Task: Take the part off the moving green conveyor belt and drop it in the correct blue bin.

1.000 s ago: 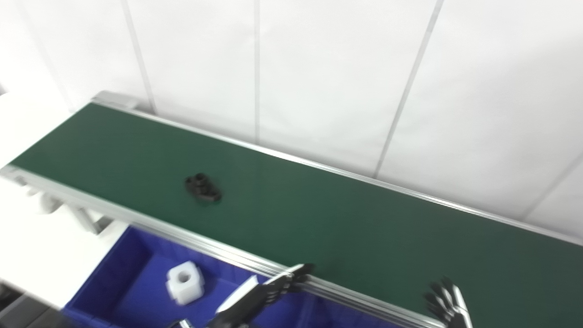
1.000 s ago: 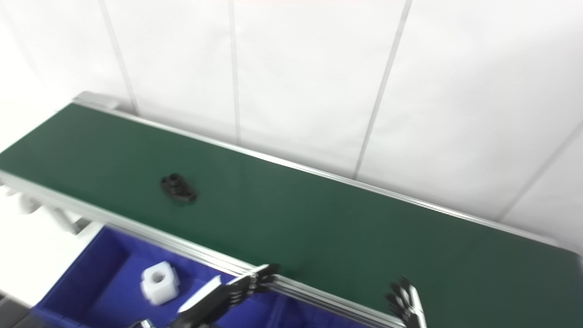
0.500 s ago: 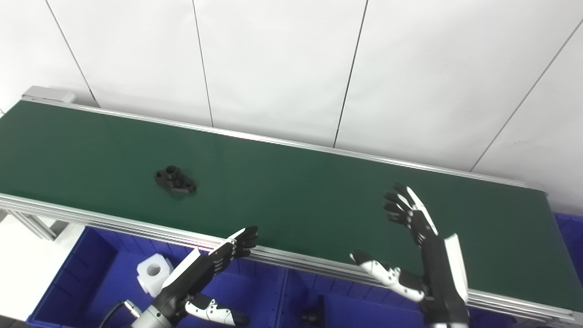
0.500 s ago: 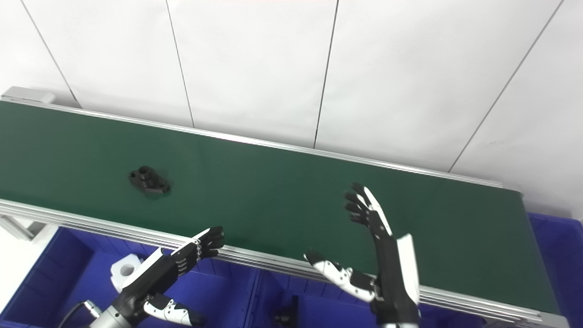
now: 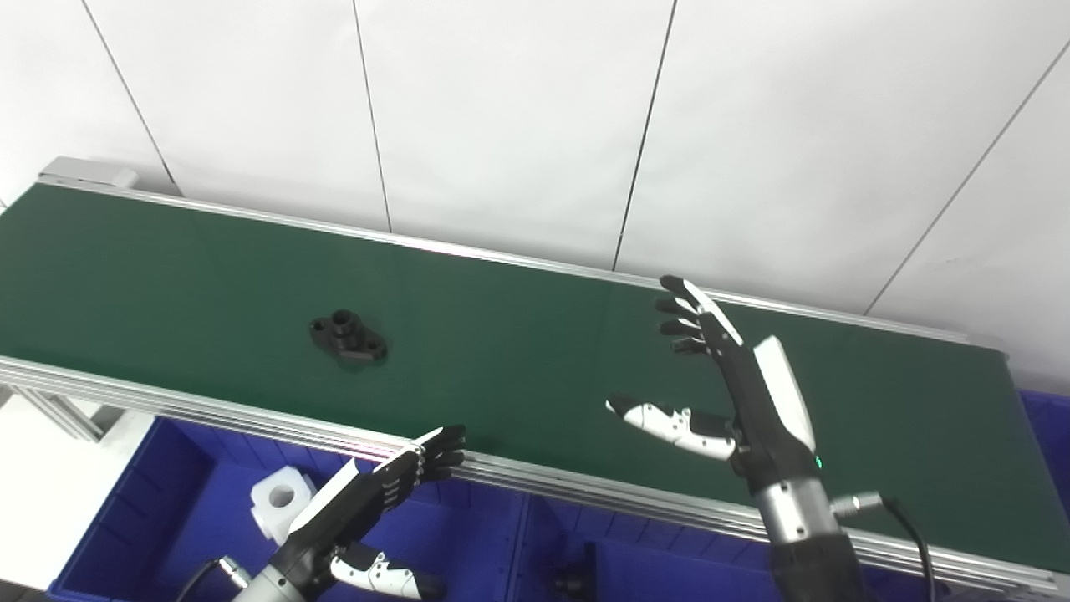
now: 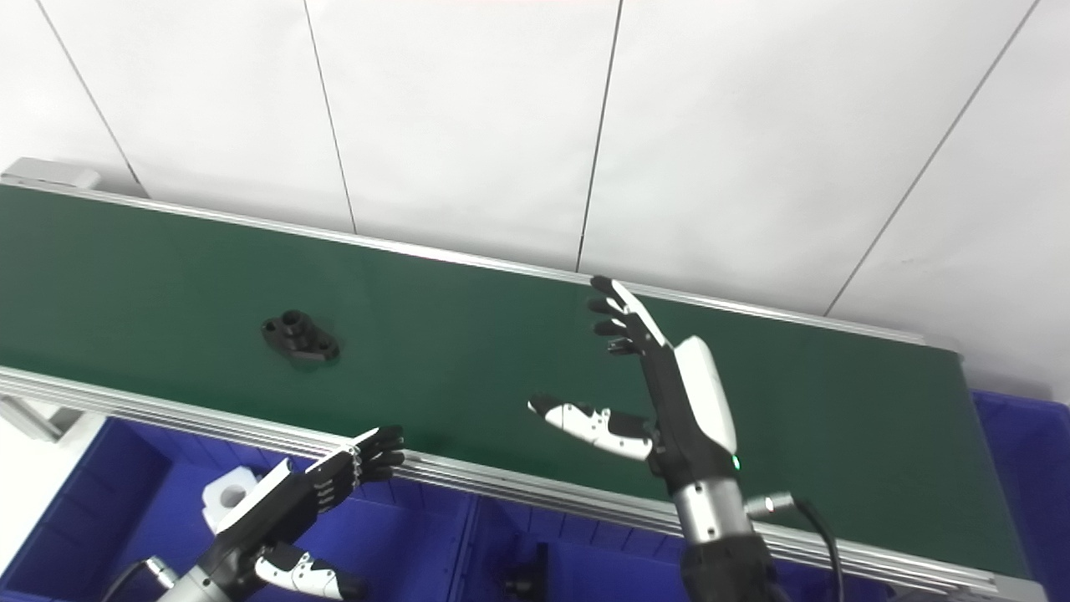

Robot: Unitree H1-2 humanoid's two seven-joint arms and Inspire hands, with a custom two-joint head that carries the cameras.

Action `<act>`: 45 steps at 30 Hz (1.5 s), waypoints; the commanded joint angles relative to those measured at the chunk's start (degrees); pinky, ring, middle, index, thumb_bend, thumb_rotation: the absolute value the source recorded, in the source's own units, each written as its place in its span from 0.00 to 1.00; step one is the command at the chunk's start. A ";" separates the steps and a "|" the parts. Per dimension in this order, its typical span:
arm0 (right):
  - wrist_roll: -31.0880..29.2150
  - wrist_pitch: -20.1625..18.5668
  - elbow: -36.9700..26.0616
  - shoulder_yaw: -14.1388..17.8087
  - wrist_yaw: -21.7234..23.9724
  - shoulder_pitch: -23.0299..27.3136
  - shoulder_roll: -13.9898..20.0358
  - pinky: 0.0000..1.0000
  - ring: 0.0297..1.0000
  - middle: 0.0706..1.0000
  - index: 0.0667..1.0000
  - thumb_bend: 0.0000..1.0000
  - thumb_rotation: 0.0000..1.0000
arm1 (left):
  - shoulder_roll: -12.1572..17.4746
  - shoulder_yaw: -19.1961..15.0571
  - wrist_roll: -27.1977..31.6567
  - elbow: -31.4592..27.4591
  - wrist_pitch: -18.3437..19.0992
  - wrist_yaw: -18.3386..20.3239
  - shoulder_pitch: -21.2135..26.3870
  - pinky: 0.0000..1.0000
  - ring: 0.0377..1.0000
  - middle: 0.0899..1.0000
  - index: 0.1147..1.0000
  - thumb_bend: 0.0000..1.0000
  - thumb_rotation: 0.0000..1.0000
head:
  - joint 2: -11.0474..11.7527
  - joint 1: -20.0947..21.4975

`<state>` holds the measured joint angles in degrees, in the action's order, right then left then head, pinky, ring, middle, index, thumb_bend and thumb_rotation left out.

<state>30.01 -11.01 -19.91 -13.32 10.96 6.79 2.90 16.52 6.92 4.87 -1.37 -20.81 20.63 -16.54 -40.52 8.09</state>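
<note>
A small black flanged part (image 5: pixel 348 338) lies on the green conveyor belt (image 5: pixel 518 351), left of centre. My right hand (image 5: pixel 736 380) is open and empty, raised above the belt well to the right of the part, fingers pointing away and thumb spread to the left. My left hand (image 5: pixel 368 502) is open and empty, low in front of the belt's near rail, over the blue bins. It also shows in the right eye view (image 6: pixel 292 502). Neither hand touches the part.
Blue bins (image 5: pixel 201 468) stand below the belt's near rail (image 5: pixel 251 414). The left bin holds a white block (image 5: pixel 280 499); a dark part (image 5: pixel 577 573) lies in the middle bin. Another blue bin edge (image 5: pixel 1049 418) shows at the far right. A white wall is behind.
The camera swung early on. Since half a second ago my right hand has risen and reached farther over the belt. The black part has moved a little to the right. My left hand has barely moved.
</note>
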 commanded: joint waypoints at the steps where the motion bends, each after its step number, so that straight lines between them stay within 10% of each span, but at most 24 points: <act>1: 0.48 -1.48 -0.14 -0.45 0.92 3.51 0.26 0.65 0.72 0.79 0.88 0.80 0.36 | -0.31 -0.22 0.76 -1.91 -2.23 -0.48 -0.59 0.88 0.91 0.93 0.93 0.79 0.32 | 0.12 -0.42; 45: 11.43 -1.99 30.62 -14.21 1.67 23.46 -2.08 0.74 0.80 0.83 0.89 0.79 0.41 | -1.75 -1.83 0.69 2.31 -6.08 1.36 -2.94 0.86 0.89 0.91 0.91 0.81 0.40 | 2.10 2.89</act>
<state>41.09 -13.22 11.40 -27.45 13.51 27.29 1.56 14.82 5.41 4.88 1.57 -24.38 21.93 -19.62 -38.50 10.99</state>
